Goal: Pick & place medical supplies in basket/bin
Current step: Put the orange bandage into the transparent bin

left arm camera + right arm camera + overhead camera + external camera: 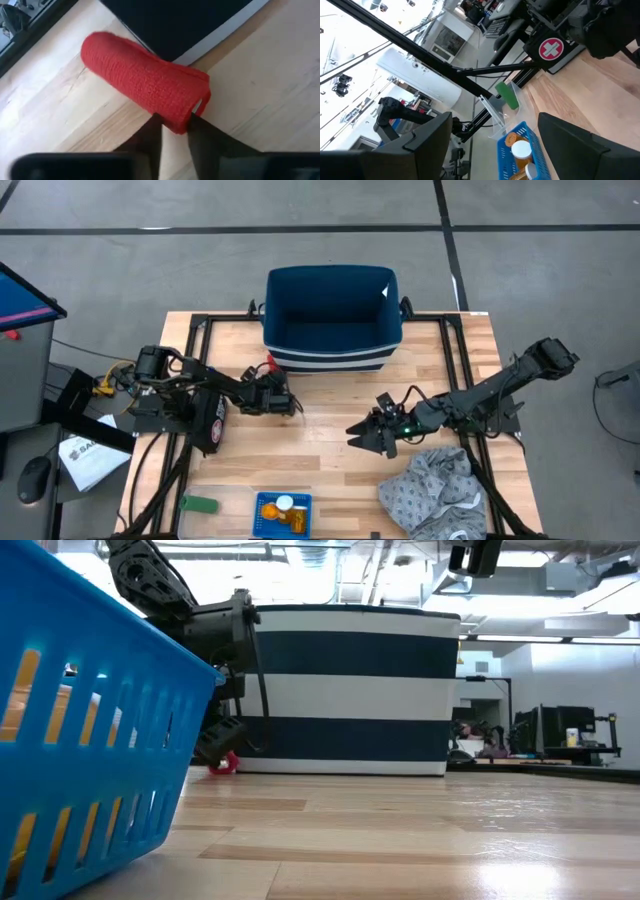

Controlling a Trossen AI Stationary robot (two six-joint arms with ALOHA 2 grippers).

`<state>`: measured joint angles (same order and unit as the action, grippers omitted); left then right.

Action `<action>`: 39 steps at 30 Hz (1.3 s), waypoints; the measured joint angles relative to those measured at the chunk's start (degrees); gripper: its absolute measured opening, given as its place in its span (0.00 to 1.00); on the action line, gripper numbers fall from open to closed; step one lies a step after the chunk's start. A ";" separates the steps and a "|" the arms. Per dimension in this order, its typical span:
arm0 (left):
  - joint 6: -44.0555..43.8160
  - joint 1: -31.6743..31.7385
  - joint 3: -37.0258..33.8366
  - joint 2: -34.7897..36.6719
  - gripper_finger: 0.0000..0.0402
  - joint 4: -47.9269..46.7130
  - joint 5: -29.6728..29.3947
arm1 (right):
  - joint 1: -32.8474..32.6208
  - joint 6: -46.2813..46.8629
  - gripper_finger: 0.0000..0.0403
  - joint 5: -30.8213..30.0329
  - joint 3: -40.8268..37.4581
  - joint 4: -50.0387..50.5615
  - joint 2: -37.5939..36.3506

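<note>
My left gripper [270, 372] [174, 131] is at the navy tub's near left corner, shut on a red cylinder [268, 362] [140, 75], a roll of woven wrap lying on the table [222, 764]. My right gripper [370, 438] [495, 125] hangs open over the table's middle and touches nothing. The small blue basket [257, 520] [90, 740] sits at the near edge. It holds orange pill bottles [272, 508], one of them white-capped [521, 150]. A green roll [200, 504] [507, 95] lies in a clear tray left of the basket. My left gripper pinches the red cylinder between its two fingers at the lower rim of one end [185, 117]. The fingers [200, 137] come in low, pointing toward the tub. The roll lies on its side on the table next to the tub's base.
The navy white-striped tub [330, 355] [350, 690] stands at the far edge, just behind the red roll. A crumpled grey cloth [440, 490] lies at the near right corner. Bare wood shows between the tub and the basket.
</note>
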<state>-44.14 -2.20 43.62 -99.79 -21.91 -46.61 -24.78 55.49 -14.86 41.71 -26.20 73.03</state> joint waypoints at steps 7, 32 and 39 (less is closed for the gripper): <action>-4.54 0.39 0.00 0.00 0.02 -0.17 0.11 | 0.05 0.02 0.72 -0.02 0.00 0.00 0.00; -17.53 -12.33 -0.02 34.31 0.00 -24.63 7.15 | 2.37 -2.39 0.72 -0.08 0.00 -4.01 0.00; -14.42 -20.58 0.09 46.72 0.00 -24.41 21.91 | 4.82 -4.28 0.72 -0.17 0.02 -8.60 0.00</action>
<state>-58.56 -22.78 43.70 -53.07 -46.33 -24.70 -19.97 51.21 -15.03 41.74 -34.79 73.03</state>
